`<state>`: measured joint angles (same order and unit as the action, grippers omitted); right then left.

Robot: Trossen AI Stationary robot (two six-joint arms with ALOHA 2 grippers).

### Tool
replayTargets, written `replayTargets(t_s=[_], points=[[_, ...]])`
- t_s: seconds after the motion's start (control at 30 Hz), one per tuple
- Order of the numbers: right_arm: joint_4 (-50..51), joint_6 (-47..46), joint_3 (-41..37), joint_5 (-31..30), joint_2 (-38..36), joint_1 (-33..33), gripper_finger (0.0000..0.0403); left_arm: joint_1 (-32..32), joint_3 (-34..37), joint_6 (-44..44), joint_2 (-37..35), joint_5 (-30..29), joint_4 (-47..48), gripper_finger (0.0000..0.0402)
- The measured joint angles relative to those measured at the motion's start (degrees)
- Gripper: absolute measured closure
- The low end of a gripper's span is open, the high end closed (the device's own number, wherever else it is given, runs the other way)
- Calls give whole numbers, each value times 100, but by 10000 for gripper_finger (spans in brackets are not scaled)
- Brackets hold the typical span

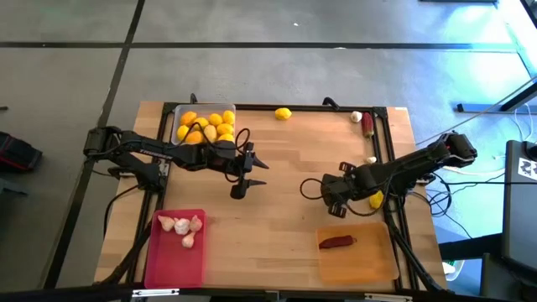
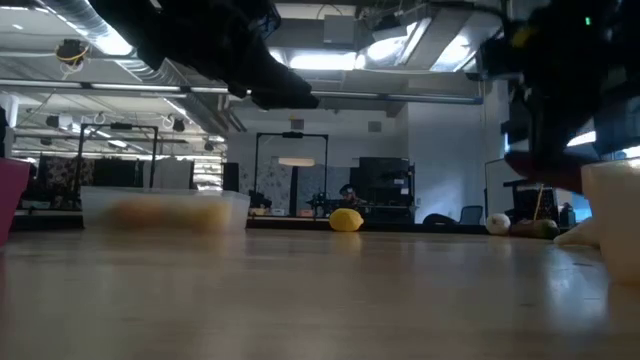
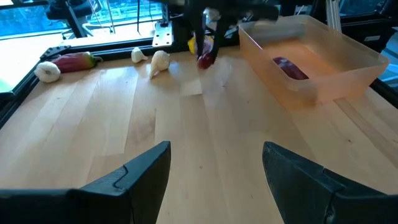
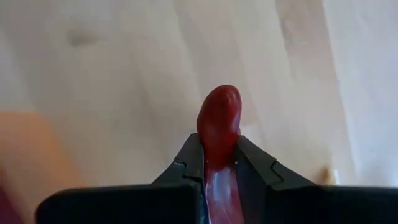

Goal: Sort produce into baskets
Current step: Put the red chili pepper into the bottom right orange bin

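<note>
Chili (image 4: 219, 118) pinched in R gripper (image 4: 219, 163), L gripper (image 3: 214, 163) spread, idle.

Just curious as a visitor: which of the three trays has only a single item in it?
The orange tray, nearest the right arm: it holds one red chili. The others hold several.
</note>
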<state>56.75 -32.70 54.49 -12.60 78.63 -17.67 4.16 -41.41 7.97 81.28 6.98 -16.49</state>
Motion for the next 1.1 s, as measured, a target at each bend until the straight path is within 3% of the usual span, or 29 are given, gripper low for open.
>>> replayTargets(t_s=[0.33,0.67,1.1], points=[[48,-169,787,319,0,-609,357,0,0,-4,-1,-1,102,150],[-81,-1623,904,770,0,-1565,355,0,0,-4,0,0,85,150],[-823,-2854,881,774,0,-2344,355,0,0,-6,-2,0,85,150]])
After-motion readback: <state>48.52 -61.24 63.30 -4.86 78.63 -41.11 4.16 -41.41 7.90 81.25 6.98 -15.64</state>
